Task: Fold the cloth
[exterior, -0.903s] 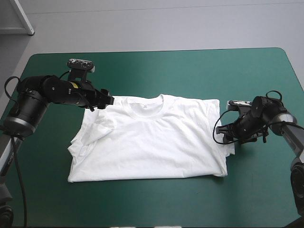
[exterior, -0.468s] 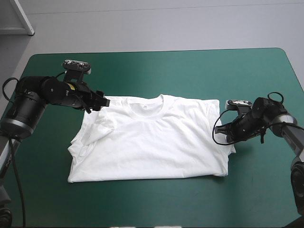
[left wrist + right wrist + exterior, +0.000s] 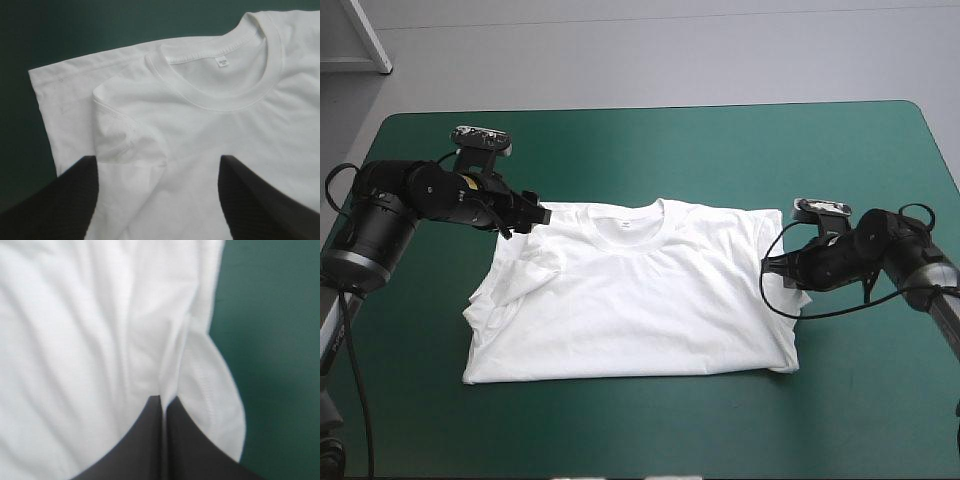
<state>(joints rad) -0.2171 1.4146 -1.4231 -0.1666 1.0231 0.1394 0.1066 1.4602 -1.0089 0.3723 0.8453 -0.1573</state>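
T-shirt (image 3: 640, 290) spread flat at mid-surface, collar toward the far edge; bare teal-green surface (image 3: 720, 150) borders it on every side. Left gripper (image 3: 532, 212), fingers spread apart, is poised at the shirt's left shoulder corner. Right gripper (image 3: 782, 268) is clenched on a fold at the right sleeve edge.

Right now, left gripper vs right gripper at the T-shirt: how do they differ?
Left gripper is open, fingers apart over the T-shirt's folded-in sleeve; right gripper is shut on the T-shirt, pinching a crease beside the other sleeve. Left gripper sits at the far shoulder corner; right gripper at the side edge, slightly nearer. Both are at the T-shirt's edges.
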